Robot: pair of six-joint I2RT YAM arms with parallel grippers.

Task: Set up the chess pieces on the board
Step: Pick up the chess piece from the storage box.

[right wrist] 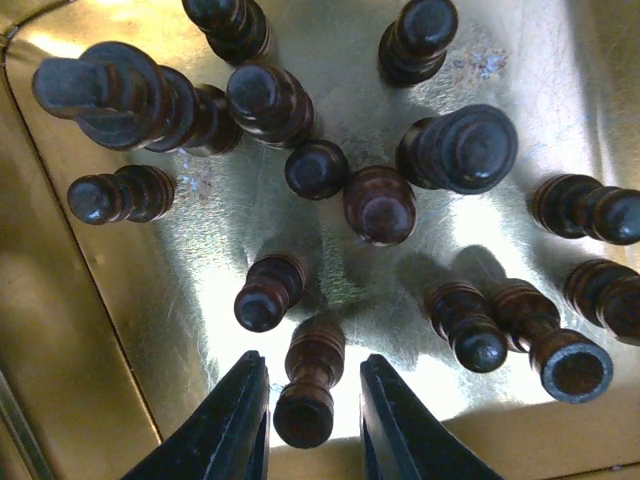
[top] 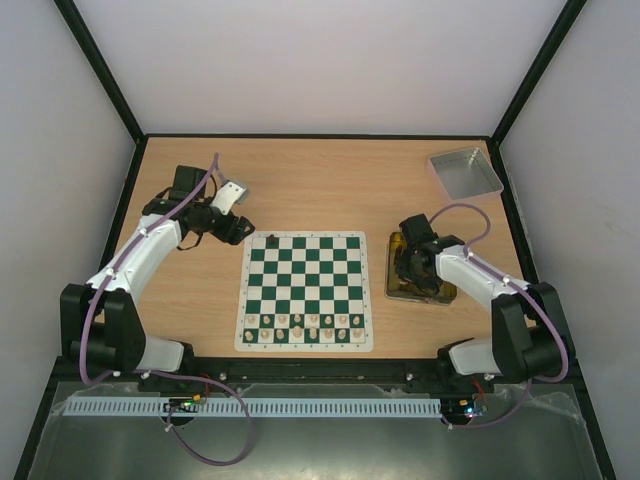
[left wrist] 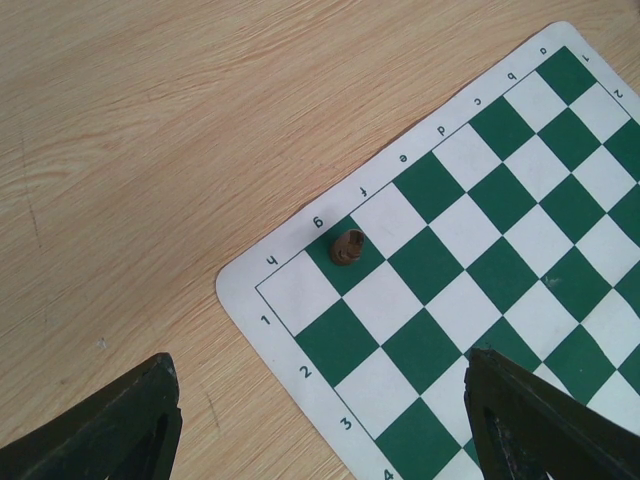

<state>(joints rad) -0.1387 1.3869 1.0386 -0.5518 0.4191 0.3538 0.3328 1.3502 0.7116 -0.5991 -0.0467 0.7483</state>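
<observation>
Nearest us, at the board's [top: 305, 275] 6 o'clock edge, the cream pieces [top: 305, 325] fill their two rows. The dark side is the job in hand.

Out at 3 o'clock sits the tin [right wrist: 90, 330], and the right claw [right wrist: 312, 362] is down inside it. Its jaws stand either side of a rook [right wrist: 305, 390] with a sliver of gold showing on both flanks, so it is open around the rook and not pinching yet. The other dark pieces [right wrist: 380, 205] crowd the tin just beyond, one leaning close at the rook's 11 o'clock.

I'd call this the pick step. The next move calls for a square squeeze on that rook and a straight lift, without nudging that neighbour.

Further off, at the board's 10 o'clock, the left claw [left wrist: 320, 360] hangs spread wide and empty over the far-left corner. Just one dark piece [left wrist: 346, 246] stands on the board, on the far row, second square from that corner. So there is nearly a full army to carry.

Beyond, at 1 o'clock, lies a tray [top: 465, 172].
</observation>
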